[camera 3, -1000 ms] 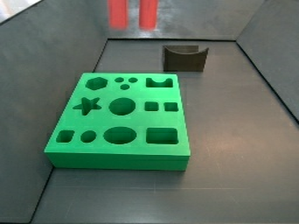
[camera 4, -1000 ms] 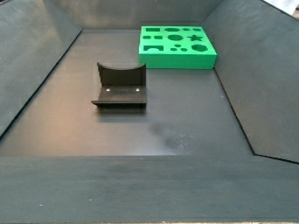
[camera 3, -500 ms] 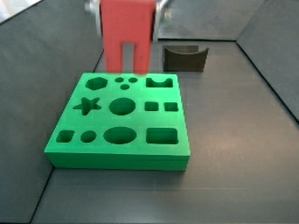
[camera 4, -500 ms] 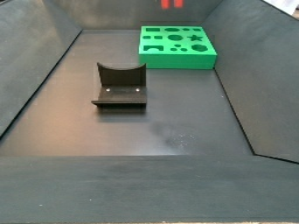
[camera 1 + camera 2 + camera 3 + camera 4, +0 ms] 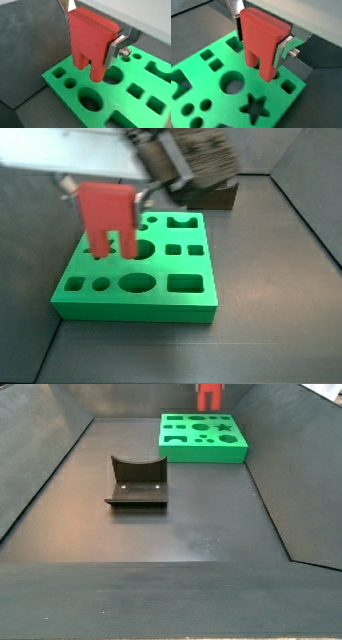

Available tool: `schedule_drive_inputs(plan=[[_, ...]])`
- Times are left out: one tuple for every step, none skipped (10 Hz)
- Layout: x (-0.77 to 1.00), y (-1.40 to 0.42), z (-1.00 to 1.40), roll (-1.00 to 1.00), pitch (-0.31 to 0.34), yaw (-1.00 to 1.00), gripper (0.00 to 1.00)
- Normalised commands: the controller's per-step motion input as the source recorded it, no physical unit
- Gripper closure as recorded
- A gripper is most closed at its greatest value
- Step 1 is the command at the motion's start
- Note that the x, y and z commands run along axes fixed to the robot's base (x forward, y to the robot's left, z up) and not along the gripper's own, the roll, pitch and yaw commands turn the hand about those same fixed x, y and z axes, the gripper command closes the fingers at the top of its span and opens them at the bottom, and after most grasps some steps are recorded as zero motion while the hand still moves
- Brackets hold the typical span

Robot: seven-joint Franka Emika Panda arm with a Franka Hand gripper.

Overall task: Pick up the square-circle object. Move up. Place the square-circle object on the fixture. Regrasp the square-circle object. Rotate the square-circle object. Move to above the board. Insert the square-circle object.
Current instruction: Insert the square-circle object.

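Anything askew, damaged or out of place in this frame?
Nothing stands out. The tool holds the red square-circle object roughly upright above the green board, its prongs pointing down and not yet in any hole. The board lies flat and looks intact, and the fixture stands empty on the floor.

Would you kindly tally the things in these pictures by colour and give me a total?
Red: 1, the square-circle object, held in the gripper above the board.
Green: 1, the board.
Dark grey-brown: 1, the fixture.
Total: 3.
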Motion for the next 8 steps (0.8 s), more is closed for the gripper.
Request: schedule_drive_inputs(plan=[[-0.49,-0.21,-0.11,0.0,-0.12,0.26,1.0],[-0.32,-0.23,-0.19,0.0,-0.049,0.27,1.0],[-0.19,-0.16,-0.29,0.0,0.0,0.22,1.0],[0.0,-0.13,-0.41,-0.04,0.003,0.11,1.0],[-0.05,-0.19,-0.43,-0.05,0.0,0.1,1.0],[-0.09,-0.22,-0.3,-0.07,-0.017,0.05,1.0],[-0.11,-0.11,-0.18,-0.11,-0.021,0.0,1.0],[-0.11,-0.11,-0.11,-0.04,-0.01,0.0,1.0]])
